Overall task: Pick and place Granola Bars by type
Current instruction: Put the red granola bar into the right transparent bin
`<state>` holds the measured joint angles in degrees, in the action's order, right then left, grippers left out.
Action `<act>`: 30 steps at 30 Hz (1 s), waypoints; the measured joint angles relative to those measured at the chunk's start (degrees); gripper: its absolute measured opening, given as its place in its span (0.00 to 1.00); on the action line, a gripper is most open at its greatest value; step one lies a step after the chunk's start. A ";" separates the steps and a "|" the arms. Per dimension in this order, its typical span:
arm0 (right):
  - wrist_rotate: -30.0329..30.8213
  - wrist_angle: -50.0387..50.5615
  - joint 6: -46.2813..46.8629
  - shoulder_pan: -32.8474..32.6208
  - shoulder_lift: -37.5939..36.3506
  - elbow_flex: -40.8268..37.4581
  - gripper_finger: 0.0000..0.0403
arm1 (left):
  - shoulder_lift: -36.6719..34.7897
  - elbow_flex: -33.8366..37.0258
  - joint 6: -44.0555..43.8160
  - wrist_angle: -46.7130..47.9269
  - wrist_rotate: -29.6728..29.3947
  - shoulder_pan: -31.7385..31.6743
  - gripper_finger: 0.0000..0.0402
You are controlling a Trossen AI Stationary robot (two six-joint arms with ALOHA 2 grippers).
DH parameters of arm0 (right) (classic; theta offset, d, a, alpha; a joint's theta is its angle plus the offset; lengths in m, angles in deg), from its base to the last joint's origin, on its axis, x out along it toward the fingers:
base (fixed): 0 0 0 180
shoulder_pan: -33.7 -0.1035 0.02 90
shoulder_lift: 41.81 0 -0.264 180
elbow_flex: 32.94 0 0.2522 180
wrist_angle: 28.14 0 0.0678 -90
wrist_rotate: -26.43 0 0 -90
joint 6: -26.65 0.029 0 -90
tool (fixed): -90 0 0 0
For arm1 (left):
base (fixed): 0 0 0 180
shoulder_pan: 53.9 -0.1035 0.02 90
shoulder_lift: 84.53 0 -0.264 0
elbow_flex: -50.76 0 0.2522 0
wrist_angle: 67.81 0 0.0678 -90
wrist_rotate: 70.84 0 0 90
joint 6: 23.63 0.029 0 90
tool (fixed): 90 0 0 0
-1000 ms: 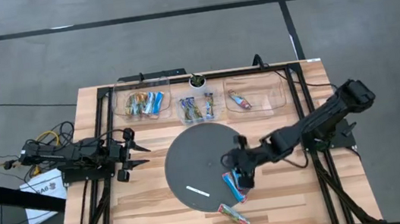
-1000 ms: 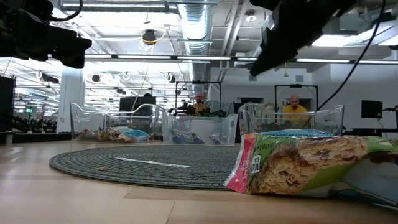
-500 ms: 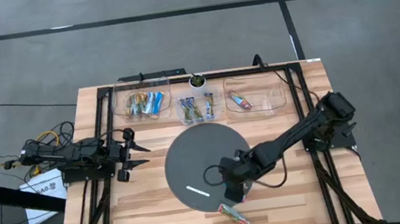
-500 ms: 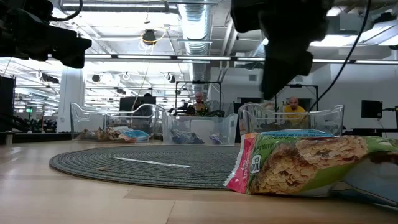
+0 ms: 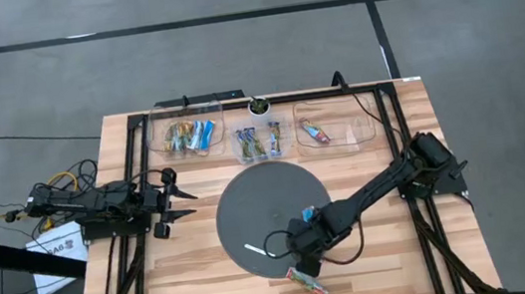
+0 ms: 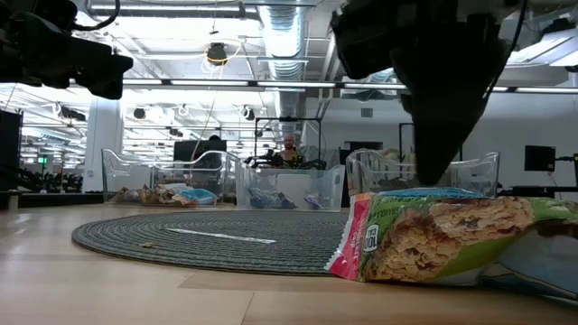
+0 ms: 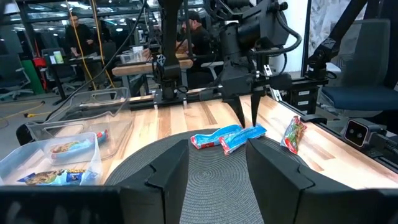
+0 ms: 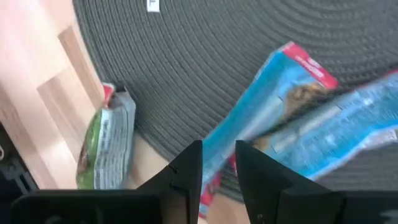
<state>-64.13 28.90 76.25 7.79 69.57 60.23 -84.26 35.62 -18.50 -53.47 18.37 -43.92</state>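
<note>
Blue wrappers mark two bars (image 7: 227, 137) lying at the near right edge of the round mat (image 5: 251, 214), a green bar (image 5: 307, 282) just off it on the wood. The right gripper (image 7: 247, 116) hangs over them, fingers apart, empty. It should straddle one bar only, squarely across its width. Left gripper (image 5: 171, 204) waits open at far left.

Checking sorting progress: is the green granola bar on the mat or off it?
Off. The green granola bar lies on bare wood just past the round mat's edge, beside the right gripper.
</note>
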 joint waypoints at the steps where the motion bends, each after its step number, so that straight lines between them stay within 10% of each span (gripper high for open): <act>1: 0.02 -0.19 0.00 0.06 0.38 0.14 0.22 | 0.02 0.00 0.00 0.00 0.01 -0.01 0.38; 30: -0.41 -1.52 3.10 0.52 4.14 0.02 0.43 | 0.00 0.00 0.00 0.00 0.01 0.01 0.38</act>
<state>-64.54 27.38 79.35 8.32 73.71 60.26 -84.26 35.62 -18.50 -53.47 18.39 -43.91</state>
